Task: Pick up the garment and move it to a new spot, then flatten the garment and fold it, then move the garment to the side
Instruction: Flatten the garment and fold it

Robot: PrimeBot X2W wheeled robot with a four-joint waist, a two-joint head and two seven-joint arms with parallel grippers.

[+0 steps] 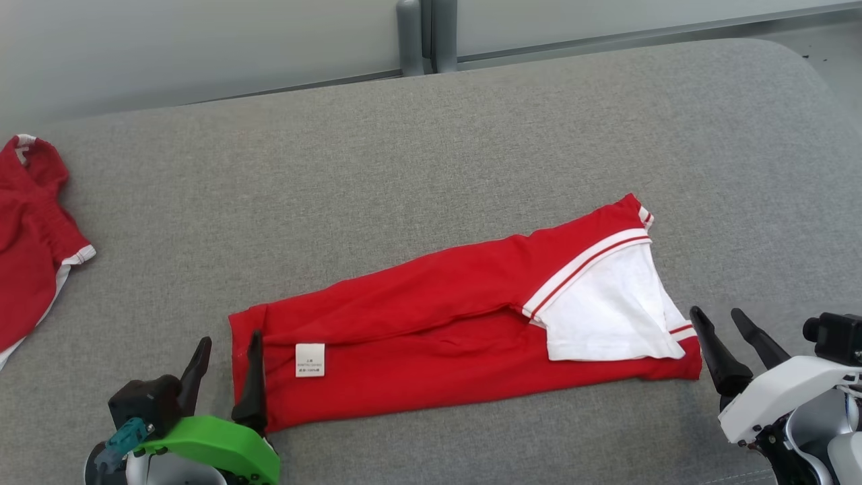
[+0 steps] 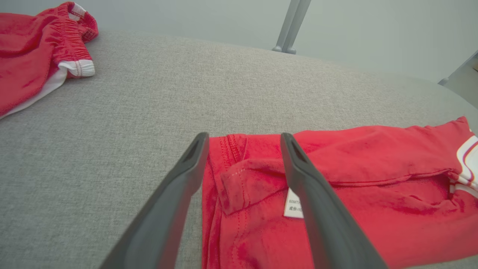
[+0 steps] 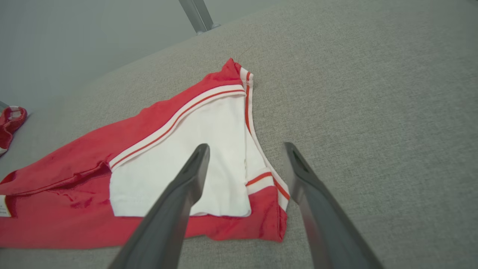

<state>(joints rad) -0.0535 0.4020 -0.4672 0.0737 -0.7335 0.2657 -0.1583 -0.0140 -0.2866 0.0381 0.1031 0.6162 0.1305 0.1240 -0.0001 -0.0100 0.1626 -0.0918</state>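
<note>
Light was bright, even and diffuse. Shadows under the garment (image 1: 438, 316) were faint and soft-edged. Head view was sharp. Wrist views bowed at the edges, softer toward the bottom.

Bare grey cushion (image 1: 471, 135) all around garment (image 1: 438, 316)

Second red garment (image 1: 30, 229) runs off the left edge — label (image 1: 310, 360) print unreadable.

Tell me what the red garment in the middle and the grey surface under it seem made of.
The red garment looks like soft matte knit, probably cotton: it creases limply and lies without shine. The grey surface looks like woven upholstery fabric, matte, with a visible flecked weave.
</note>
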